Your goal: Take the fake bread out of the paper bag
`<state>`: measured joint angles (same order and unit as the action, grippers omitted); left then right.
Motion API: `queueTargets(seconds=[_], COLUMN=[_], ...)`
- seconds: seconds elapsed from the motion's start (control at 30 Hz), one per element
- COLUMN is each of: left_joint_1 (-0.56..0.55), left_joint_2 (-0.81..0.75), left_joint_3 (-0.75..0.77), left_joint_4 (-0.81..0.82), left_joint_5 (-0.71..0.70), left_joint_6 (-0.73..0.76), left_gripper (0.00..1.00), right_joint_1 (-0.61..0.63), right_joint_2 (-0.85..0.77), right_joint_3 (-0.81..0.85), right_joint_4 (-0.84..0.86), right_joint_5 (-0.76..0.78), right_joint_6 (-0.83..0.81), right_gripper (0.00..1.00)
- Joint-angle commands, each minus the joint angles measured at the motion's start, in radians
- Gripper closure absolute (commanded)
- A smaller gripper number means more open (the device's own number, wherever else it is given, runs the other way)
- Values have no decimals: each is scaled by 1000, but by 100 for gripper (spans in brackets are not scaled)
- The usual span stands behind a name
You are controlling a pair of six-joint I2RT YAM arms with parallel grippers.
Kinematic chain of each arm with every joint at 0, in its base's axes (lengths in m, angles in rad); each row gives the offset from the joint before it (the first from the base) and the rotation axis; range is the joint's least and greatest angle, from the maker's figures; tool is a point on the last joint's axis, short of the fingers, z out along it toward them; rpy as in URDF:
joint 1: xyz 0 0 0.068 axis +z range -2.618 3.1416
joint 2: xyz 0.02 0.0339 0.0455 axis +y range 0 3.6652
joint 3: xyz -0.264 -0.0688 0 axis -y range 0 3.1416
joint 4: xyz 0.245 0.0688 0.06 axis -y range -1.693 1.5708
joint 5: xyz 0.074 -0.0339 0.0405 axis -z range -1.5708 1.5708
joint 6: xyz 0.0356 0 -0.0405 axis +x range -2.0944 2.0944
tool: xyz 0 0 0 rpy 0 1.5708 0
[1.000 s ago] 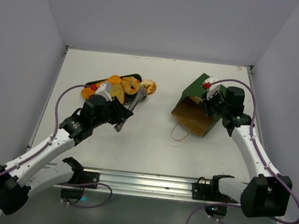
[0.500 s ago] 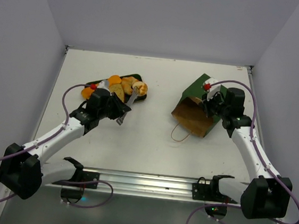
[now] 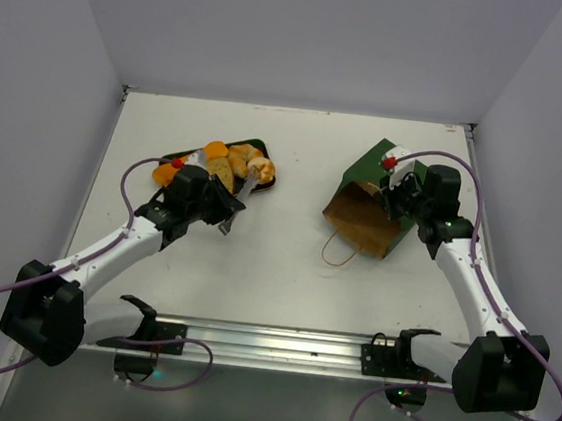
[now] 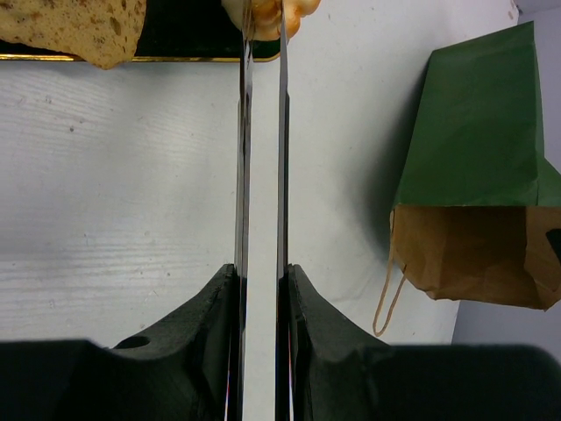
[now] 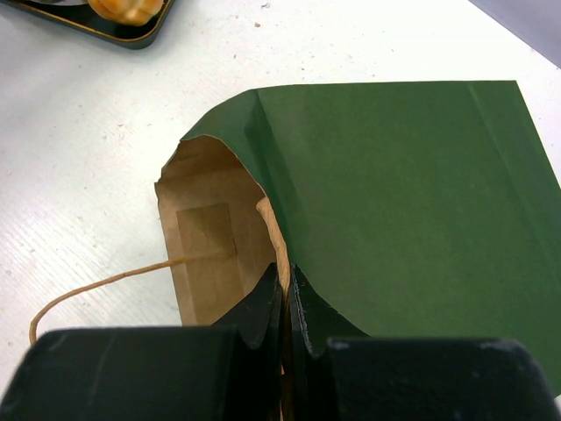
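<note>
The paper bag [image 3: 372, 205] lies on its side at the right, its brown mouth facing the front left; nothing shows inside it. My right gripper [image 3: 400, 198] is shut on the bag's upper twine handle. My left gripper [image 3: 224, 213] is shut on metal tongs [image 4: 261, 158]. The tong tips pinch a golden roll [image 3: 262, 168] over the right end of the dark green tray [image 3: 256, 144]. On the tray lie an orange loaf [image 3: 214, 149], a tan slice [image 3: 223, 171] and other golden rolls [image 3: 243, 156].
The bag's other twine handle [image 3: 337, 249] loops onto the white table in front of the bag's mouth. Grey walls stand on the left, the back and the right. A metal rail [image 3: 267, 340] runs along the front edge.
My left arm has carried the tongs and the golden roll leftward, from just right of the tray to over its right end. The right gripper and the bag have not moved.
</note>
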<state>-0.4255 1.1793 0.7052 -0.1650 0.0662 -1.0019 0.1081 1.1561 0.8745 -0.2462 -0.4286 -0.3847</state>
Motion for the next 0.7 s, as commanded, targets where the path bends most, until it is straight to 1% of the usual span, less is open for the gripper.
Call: queueTargets(seconds=[0.0, 0.13, 0.2, 0.43, 0.67], left_joint_1=[11, 10, 11, 13, 13], left_joint_2=[2, -1, -1, -1, -3], left_joint_3=[33, 28, 27, 20, 10], left_joint_4=[64, 67, 68, 67, 65], left_joint_5=[1, 12, 17, 30, 27], left_joint_6=[25, 17, 11, 5, -4], left_gripper=[100, 98, 94, 78, 66], right_joint_1=[-7, -5, -5, -5, -5], right_joint_2=[-26, -24, -24, -27, -27], right_joint_3=[-6, -6, -6, -6, -6], right_joint_4=[41, 41, 41, 42, 42], right_joint_5=[2, 2, 4, 5, 4], right_joint_6=[12, 10, 10, 10, 12], right_gripper=[100, 100, 100, 100, 100])
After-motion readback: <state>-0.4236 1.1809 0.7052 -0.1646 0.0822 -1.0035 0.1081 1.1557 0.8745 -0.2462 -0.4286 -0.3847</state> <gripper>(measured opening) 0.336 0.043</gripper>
